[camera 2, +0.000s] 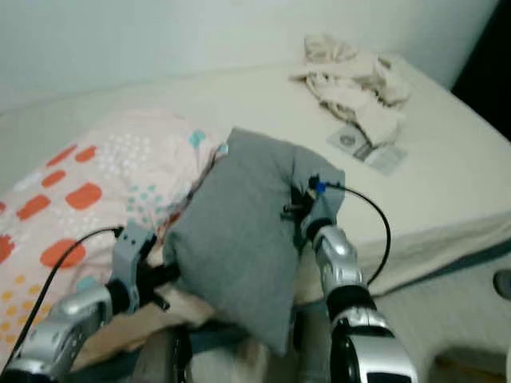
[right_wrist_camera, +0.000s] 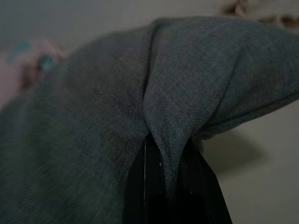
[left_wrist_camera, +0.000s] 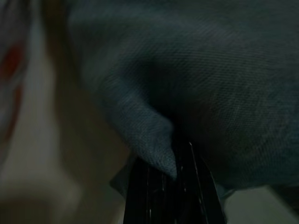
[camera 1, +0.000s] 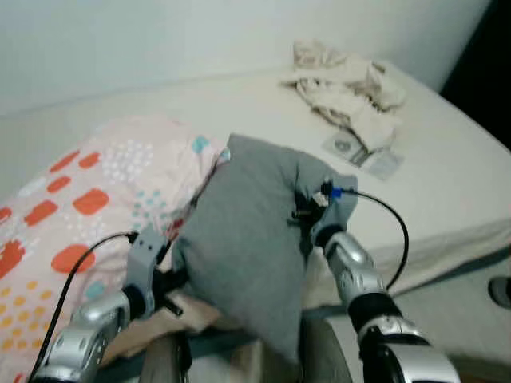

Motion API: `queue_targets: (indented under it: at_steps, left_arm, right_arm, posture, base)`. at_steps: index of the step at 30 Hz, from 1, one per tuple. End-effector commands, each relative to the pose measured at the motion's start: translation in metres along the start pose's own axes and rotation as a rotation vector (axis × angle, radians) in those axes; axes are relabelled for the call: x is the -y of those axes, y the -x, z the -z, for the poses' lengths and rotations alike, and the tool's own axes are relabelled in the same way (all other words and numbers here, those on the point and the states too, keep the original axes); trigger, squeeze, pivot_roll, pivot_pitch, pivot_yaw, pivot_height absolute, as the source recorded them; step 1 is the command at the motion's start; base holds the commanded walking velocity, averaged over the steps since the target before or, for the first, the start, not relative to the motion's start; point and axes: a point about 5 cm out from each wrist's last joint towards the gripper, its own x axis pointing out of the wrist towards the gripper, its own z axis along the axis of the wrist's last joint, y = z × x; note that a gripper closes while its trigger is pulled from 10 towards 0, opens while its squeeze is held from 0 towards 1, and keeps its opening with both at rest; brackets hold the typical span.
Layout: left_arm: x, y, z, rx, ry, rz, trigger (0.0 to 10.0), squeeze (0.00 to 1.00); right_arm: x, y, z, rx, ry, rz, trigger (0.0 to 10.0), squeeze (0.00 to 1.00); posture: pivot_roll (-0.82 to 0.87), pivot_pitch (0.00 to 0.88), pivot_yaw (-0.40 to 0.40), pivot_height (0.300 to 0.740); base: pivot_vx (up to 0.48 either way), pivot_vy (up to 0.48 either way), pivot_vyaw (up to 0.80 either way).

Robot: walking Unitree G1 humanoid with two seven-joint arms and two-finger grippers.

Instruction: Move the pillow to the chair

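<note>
I am holding the grey pillow (camera 1: 247,239) up between my two arms, just above the near edge of the bed (camera 1: 447,183), with its lower corner hanging down toward my body. My right gripper (right_wrist_camera: 170,154) is pinching a fold of cloth on the pillow's right side, fingers closed tight on the fabric; my left gripper (left_wrist_camera: 170,161) is clenching a pleat on its left edge in the same way. Behind the pillow, the dotted orange-and-pink quilt (camera 1: 88,199) is lying over the bed, and a heap of crumpled cream cloth (camera 1: 347,84) is sitting well apart, near the far corner. No chair is appearing before me, so I judge I am facing a turn and a walk. Both grips are taking only thin folds of cover, not the stuffing, so I am wary: a jolt in stepping could be pulling a fold free, and the sagging corner could be catching on my front or the quilt.
</note>
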Motion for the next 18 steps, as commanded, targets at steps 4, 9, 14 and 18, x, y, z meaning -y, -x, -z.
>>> queue_targets:
  at_steps: [4,9,14,18]
  left_arm:
    - [0.006,-0.025,-0.034,0.139,0.127,-0.149,5.7,0.0]
    - [-0.012,-0.044,-0.023,0.034,0.109,-0.405,10.0,0.0]
    - [-0.016,-0.052,-0.028,0.088,-0.006,-0.587,10.0,0.0]
    - [-0.008,-0.053,-0.033,0.163,0.001,-0.586,10.0,0.0]
  right_arm:
    - [-0.04,0.002,-0.012,0.106,0.097,-0.146,0.0,0.0]
    - [-0.038,0.011,-0.006,0.112,0.179,-0.154,0.0,0.0]
    - [-0.026,0.013,-0.004,0.097,0.124,-0.089,0.5,0.0]
    - [-0.016,0.015,0.0,0.06,0.15,-0.035,7.5,0.0]
  posture:
    - [-0.05,0.04,-0.047,0.582]
    - [-0.05,0.022,-0.057,0.582]
    - [-0.05,0.012,-0.062,0.582]
    - [-0.05,0.01,-0.065,0.582]
  base:
    - [0.0,0.0,0.0]
    - [0.0,0.0,0.0]
    - [0.0,0.0,0.0]
    - [0.0,0.0,0.0]
